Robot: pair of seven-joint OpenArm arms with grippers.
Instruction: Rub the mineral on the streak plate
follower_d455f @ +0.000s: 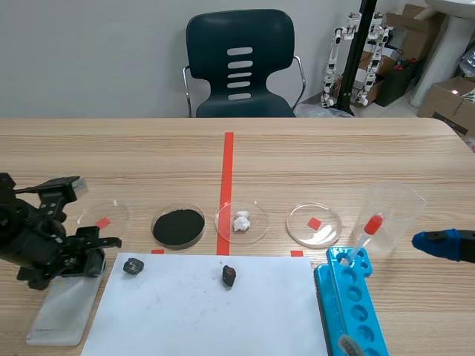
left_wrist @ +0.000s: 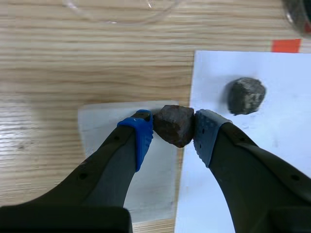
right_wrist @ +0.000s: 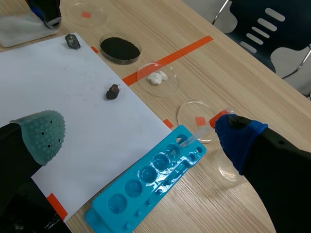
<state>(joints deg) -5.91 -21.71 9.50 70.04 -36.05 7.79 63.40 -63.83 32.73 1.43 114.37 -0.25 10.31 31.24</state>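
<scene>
left pincer (left_wrist: pixel 173 130) clamps dark brown mineral lump (left_wrist: pixel 174 124) | below: edge of frosted streak plate (left_wrist: pixel 103 127) meeting white paper sheet (left_wrist: pixel 274 68) | lump unseen in scene view | right pincer (right_wrist: pixel 141 137) spread wide

**No legible writing**

No word, number, brand or sign can be read in any view. The white paper sheet (follower_d455f: pixel 185 319), the blue well tray (follower_d455f: pixel 364 315) and the table (follower_d455f: pixel 334 163) carry no readable marking.

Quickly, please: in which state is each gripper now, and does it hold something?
Left gripper: closed on the mineral.
Right gripper: open, holding nothing.
</scene>
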